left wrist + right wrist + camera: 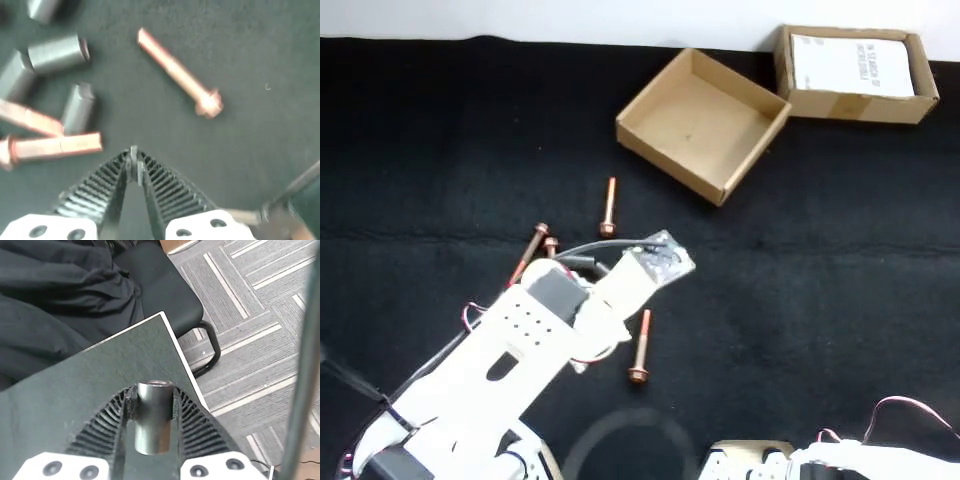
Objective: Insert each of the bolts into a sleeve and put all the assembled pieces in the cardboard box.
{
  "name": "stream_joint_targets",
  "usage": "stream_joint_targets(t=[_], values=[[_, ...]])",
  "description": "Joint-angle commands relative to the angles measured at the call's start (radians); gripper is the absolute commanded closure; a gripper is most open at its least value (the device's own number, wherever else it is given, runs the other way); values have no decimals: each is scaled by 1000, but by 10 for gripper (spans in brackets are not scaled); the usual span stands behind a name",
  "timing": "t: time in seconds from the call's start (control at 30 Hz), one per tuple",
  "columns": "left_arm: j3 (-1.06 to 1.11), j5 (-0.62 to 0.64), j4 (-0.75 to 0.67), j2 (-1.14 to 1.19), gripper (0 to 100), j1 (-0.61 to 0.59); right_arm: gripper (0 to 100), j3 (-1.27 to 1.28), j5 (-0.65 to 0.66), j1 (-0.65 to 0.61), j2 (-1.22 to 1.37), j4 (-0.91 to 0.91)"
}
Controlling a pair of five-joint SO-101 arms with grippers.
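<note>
**Sleeve held ready, bolt not yet taken**

At the near edge of the tabletop (820, 300), the right claw (152, 392) pinched a grey sleeve (151, 415) by its sides, with the open bore clear above the fingertips. The left claw (134, 159) hung low over the scattered parts, its jaws pressed together with nothing between them. Just beyond its tips lay a copper bolt (55, 146) with a loose sleeve (77, 107) close beside it. A second bolt (177, 72) lay apart on bare tabletop.

To my eye the step in hand was fetching a bolt for the held sleeve. The lone bolt looked the safer pick. The jaws should spread first, come down square across the shank, and close near the head, so the threaded end stuck out free for the bore. Taking the crowded one risked nudging its neighbours. The right claw would do best to hold firm and level. At the far side the cardboard box (703, 122) stood open, nothing yet in it.
</note>
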Motion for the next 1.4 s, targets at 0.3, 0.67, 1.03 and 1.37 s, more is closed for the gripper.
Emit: stream_joint_targets(t=[0.3, 0.67, 1.03, 1.37], values=[[154, -463, -304, -12, 991, -5, 992, -111, 31, -2, 7, 4], [177, -462, -298, -12, 991, 209, 992, -111, 25, -30, 10, 4], [170, -463, -305, 84, 991, 217, 992, -110, 26, -28, 12, 4], [25, -463, -313, 344, 991, 111, 992, -110, 28, -38, 10, 4]])
